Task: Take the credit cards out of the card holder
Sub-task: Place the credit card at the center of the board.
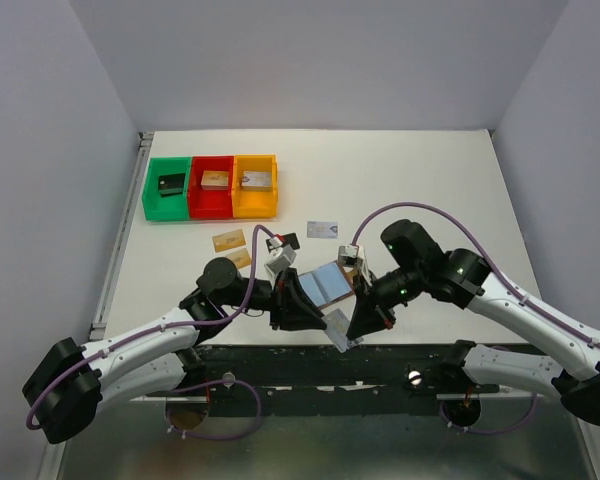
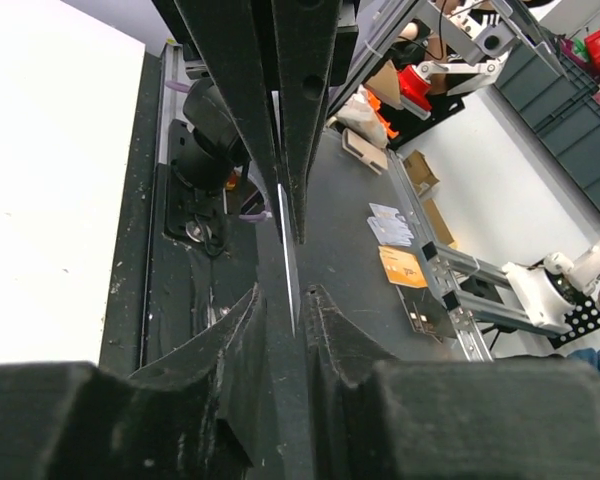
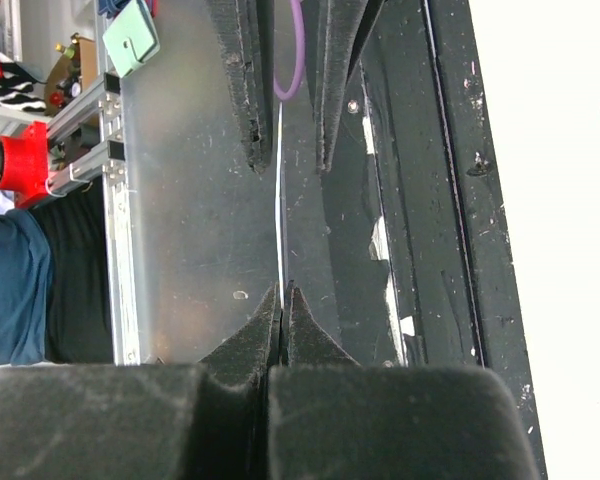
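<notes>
**Item: pale card (image 1: pixel 340 330), mid-handover.** It is held in the air just off the middle of the counter's (image 1: pixel 430 180) near edge, over the dark rail there. Both wrist views show it edge-on as a thin bright line.

**Right gripper (image 3: pixel 283 295):** fingertips pressed together on one long edge of the pale card, pinching it.

**Left gripper (image 2: pixel 285 300):** jaws narrowly spread, one on either side of the card's other long edge. A sliver of gap shows on each face, so it has no grip yet.

**Relation that matters:** the card's long axis runs slantwise to the line between the grippers, and the two sets of fingers face each other across it. The left gripper is already astride the free edge. By my reckoning it only needs to close square on the flat faces before the right lets go. If it closes crooked, the card could bend or pop out.

**Card holder (image 1: pixel 325 283):** lies open at the counter's near edge between the two arms, pale inner pockets up, brown leather showing at its right side.

**Cards already out:** two tan-gold cards (image 1: pixel 235 248) left of the middle, and one whitish card (image 1: pixel 323 229) further in.

**Also present:** green bin (image 1: pixel 167 200), red bin (image 1: pixel 212 203) and orange bin (image 1: pixel 255 203) in a row toward the far left corner, each holding a flat card.
</notes>
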Robot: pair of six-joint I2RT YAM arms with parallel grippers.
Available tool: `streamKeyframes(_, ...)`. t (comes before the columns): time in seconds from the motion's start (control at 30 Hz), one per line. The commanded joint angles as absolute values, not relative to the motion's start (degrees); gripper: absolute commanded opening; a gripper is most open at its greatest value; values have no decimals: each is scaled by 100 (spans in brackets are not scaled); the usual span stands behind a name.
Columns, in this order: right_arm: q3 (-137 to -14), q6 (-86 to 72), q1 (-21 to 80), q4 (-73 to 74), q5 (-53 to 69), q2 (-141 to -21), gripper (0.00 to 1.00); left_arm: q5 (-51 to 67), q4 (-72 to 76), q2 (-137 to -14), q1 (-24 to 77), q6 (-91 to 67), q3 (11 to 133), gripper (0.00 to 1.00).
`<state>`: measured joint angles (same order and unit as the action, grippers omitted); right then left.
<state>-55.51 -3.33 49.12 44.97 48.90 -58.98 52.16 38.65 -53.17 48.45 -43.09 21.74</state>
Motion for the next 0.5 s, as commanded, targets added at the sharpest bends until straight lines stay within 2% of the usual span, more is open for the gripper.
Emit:
streamKeyframes(0.0,-5713,-237,4948,4667,4816,-5924,0,5414,4192,-5291,4834,-4306,2268,27)
streamKeyframes(0.07,-5713,-229,4957,4667,4816,-5924,0,5414,4219,-5300,4825,-4307,2250,16)
streamKeyframes(0.13,-5739,-246,4957,4676,4721,-5924,0,5353,4228,-5282,4825,-4324,2233,0)
streamKeyframes(0.23,-5809,-535,4948,4615,3932,-5828,35,4985,4035,-5186,4808,-4254,2180,0)
streamKeyframes(0.3,-5853,-860,4957,4501,3246,-5600,51,4468,3719,-5089,4738,-4193,2197,0)
streamKeyframes(0.37,-5967,-1132,4948,4386,2605,-5328,61,3722,3333,-4958,4597,-4175,2215,0)
streamKeyframes(0.47,-6099,-1423,4939,4333,1454,-4880,62,2281,2674,-4843,4316,-4332,2311,0)
